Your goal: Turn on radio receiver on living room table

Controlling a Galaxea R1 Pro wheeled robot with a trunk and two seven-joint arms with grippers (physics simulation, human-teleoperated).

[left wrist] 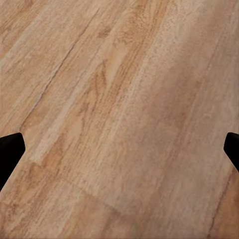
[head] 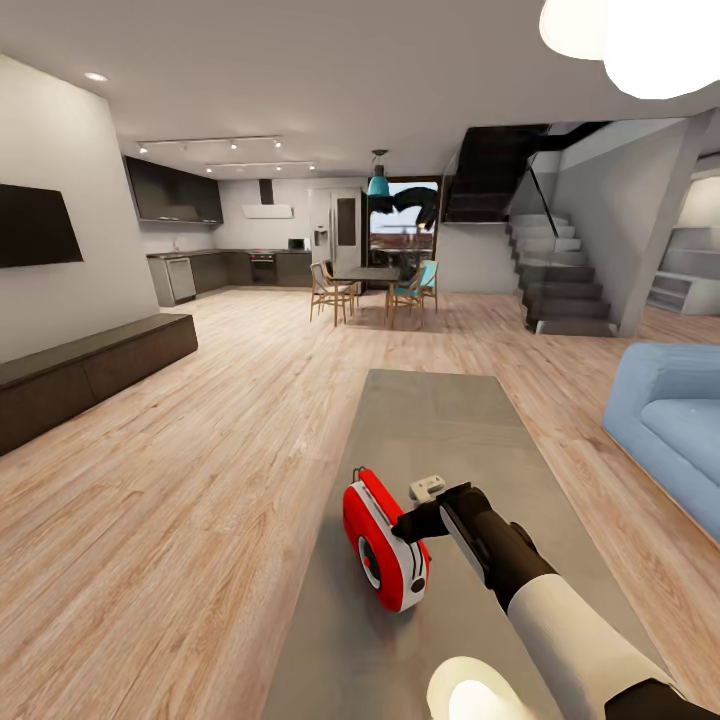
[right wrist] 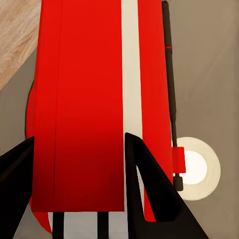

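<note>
A black TV (head: 35, 225) is mounted on the left wall above a dark cabinet (head: 90, 372). The left gripper (left wrist: 119, 149) is held open over the wood floor (left wrist: 114, 99). The radio (head: 385, 540) is stood on the near part of the table (head: 440, 420), and the right gripper (right wrist: 79, 159) is set against it, fingers (right wrist: 149, 184) apart. A blue sofa (head: 670, 420) is seen at right.

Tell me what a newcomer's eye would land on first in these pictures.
The bright red radio receiver stands out at once, upright on the near end of the long grey table, with the right gripper against its top edge. In the right wrist view the dark fingers straddle its red and white body. Beyond, the blue sofa sits at the right.
</note>
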